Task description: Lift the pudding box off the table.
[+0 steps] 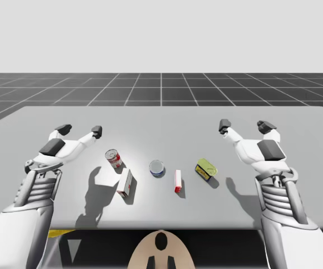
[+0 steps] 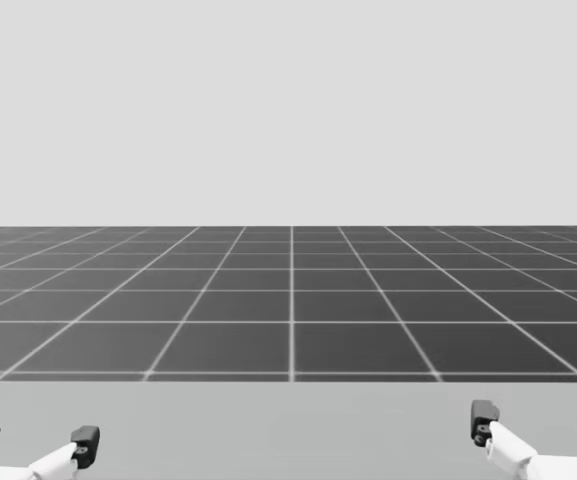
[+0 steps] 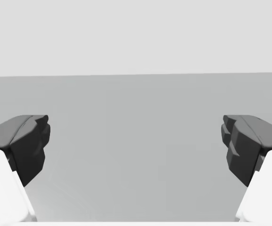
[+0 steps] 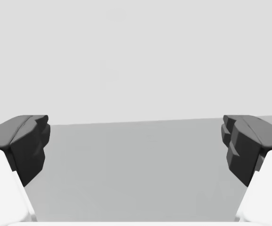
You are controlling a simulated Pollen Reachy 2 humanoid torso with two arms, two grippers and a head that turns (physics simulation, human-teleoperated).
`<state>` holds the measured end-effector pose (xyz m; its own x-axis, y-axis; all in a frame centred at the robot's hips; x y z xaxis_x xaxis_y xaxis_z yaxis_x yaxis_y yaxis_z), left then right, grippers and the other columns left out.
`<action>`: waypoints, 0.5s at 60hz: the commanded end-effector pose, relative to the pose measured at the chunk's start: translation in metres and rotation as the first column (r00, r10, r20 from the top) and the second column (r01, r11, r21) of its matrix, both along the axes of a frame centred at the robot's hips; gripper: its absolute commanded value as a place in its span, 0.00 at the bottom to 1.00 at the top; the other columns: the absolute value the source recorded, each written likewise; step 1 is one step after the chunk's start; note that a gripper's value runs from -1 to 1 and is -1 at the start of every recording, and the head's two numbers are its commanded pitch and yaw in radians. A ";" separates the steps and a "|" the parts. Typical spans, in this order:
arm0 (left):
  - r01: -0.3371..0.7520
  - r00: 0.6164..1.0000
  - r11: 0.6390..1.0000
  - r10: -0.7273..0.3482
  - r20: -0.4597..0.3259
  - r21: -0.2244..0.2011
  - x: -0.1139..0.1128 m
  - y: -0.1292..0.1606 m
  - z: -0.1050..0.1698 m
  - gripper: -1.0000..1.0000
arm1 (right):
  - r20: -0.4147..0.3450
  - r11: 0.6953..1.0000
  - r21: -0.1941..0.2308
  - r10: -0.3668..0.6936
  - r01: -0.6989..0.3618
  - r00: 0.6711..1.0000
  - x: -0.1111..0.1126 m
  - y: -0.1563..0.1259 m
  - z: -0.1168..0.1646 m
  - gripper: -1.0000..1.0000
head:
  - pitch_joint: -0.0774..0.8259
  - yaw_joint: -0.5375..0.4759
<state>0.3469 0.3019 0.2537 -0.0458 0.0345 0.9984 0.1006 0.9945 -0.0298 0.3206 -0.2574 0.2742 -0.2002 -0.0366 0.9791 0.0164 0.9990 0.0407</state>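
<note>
Two small boxes stand on the grey table [image 1: 161,120], and I cannot tell which is the pudding box. One is a white box with red-brown print [image 1: 125,182], the other a slimmer red and white box [image 1: 178,180]. My left gripper [image 1: 80,130] [image 2: 34,438] [image 3: 136,146] hovers open over the table's left side, beyond and to the left of the boxes. Over the right side my right gripper [image 1: 244,126] [image 2: 542,418] [image 4: 136,146] is open too. Nothing lies between either pair of fingers; both wrist views look across bare table.
A red and white can [image 1: 112,158] stands just behind the white box. A blue can [image 1: 157,168] sits between the two boxes, and a flat yellow-green tin [image 1: 206,168] lies to the right of the slimmer box. The table's far half is bare.
</note>
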 end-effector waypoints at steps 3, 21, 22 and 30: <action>0.000 1.000 1.000 0.000 0.004 0.005 0.000 0.000 0.000 0.00 | 0.007 0.999 0.025 -0.022 0.022 1.000 -0.001 0.001 -0.001 0.00 | 0.09 0.54; 0.001 1.000 1.000 -0.001 0.003 0.003 -0.001 0.000 0.001 0.00 | -0.002 1.000 0.009 -0.014 0.014 1.000 0.000 0.000 0.000 0.00 | 0.24 0.53; 0.001 1.000 1.000 -0.001 0.003 0.003 -0.001 0.000 0.001 0.00 | -0.003 1.000 0.010 -0.015 0.015 1.000 0.001 0.000 0.000 0.00 | 0.27 0.53; 0.002 1.000 1.000 -0.002 0.000 0.007 0.000 -0.001 0.000 0.00 | -0.010 1.000 0.008 -0.016 0.016 1.000 0.001 0.000 0.000 0.00 | 0.40 0.55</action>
